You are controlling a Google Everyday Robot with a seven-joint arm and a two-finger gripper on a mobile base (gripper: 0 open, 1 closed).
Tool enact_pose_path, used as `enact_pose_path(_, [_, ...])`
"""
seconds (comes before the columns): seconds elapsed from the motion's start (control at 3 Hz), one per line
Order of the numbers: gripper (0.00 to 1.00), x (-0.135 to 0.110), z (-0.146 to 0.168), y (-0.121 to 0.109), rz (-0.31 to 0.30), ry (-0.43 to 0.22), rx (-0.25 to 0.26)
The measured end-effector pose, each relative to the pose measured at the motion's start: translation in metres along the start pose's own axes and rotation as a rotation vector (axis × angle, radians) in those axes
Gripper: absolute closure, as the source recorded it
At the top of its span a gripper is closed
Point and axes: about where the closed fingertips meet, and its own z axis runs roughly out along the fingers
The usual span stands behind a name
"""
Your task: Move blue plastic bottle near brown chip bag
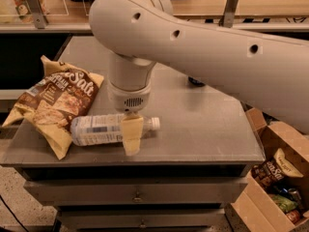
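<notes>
The blue plastic bottle (99, 129) lies on its side on the grey table (207, 129), white cap to the right. Its base touches the brown chip bag (53, 103), which lies at the table's left edge. My gripper (131, 132) hangs straight down from the big white arm (203, 42) and straddles the bottle near its neck. One yellow finger (132, 137) shows in front of the bottle, its tip reaching past the bottle's near side. The other finger is hidden behind the bottle. The jaws look open around the bottle.
A cardboard box (277, 178) with snack bags and cans stands on the floor at the right. A small dark object (195, 81) sits on the table behind the arm. A shelf with a rail runs along the back. Drawers sit below the tabletop.
</notes>
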Motion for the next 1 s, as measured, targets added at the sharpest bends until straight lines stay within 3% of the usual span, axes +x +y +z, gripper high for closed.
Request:
enact_pose_path(0.67, [0.0, 0.02, -0.033, -0.002, 0.053, 0.053, 0.055])
enact_pose_path(1.0, [0.0, 0.042, -0.051, -0.005, 0.09, 0.018, 0.067])
